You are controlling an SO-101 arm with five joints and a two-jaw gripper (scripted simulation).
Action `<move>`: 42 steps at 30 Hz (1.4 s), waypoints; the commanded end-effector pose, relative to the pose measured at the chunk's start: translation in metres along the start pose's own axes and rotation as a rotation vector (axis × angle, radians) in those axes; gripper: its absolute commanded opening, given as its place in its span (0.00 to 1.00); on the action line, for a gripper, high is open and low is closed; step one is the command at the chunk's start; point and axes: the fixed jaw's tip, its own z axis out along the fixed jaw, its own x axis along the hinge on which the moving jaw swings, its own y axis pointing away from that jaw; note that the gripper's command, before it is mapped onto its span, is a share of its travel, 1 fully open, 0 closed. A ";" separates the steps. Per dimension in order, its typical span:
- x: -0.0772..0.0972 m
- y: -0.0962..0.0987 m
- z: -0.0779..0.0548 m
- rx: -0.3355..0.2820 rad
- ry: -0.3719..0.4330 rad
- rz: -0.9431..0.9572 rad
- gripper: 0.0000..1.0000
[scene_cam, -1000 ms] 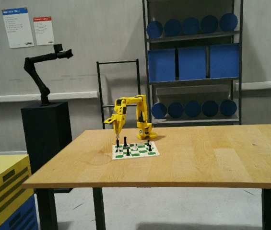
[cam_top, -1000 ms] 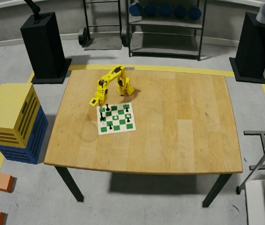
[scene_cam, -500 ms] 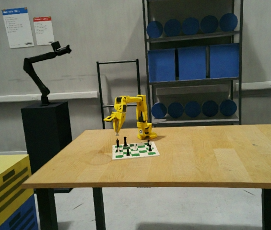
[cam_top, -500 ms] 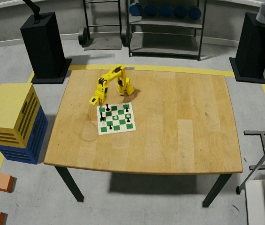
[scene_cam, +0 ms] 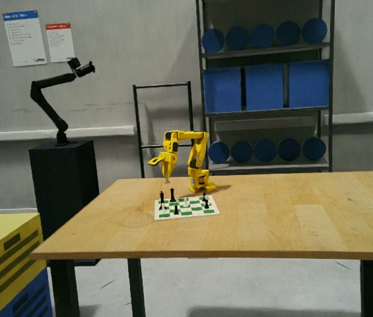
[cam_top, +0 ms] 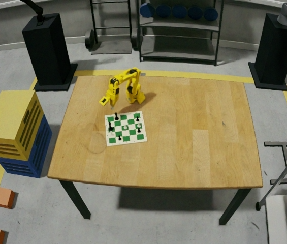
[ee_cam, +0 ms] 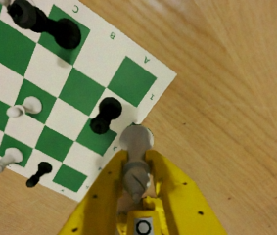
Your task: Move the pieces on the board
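Observation:
My gripper (cam_top: 113,105) (scene_cam: 168,177) (ee_cam: 138,156) is shut on a light grey-white piece (cam_top: 112,108) (scene_cam: 167,181) (ee_cam: 136,136), held in the air with its round base away from the jaws. It hangs behind the board's (cam_top: 126,144) (scene_cam: 187,217) (ee_cam: 168,74) A edge, near the row 1 corner. B1 is bare. A tall black piece (cam_top: 110,127) (scene_cam: 161,197) (ee_cam: 66,33) stands upright on C1. Another tall black piece (cam_top: 116,117) (scene_cam: 171,195) (ee_cam: 110,107) stands on A2, close to the held piece in the wrist view.
A white pawn (cam_top: 111,132) (scene_cam: 164,207) stands beside C1, on D1. Further across the board are a white piece (cam_top: 125,127) (ee_cam: 32,105), a black pawn (cam_top: 119,138) (scene_cam: 176,209) and several others towards the far side. The wooden table (cam_top: 180,147) surrounds the board.

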 end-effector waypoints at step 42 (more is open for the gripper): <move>0.042 -0.022 -0.012 0.042 -0.039 0.139 0.00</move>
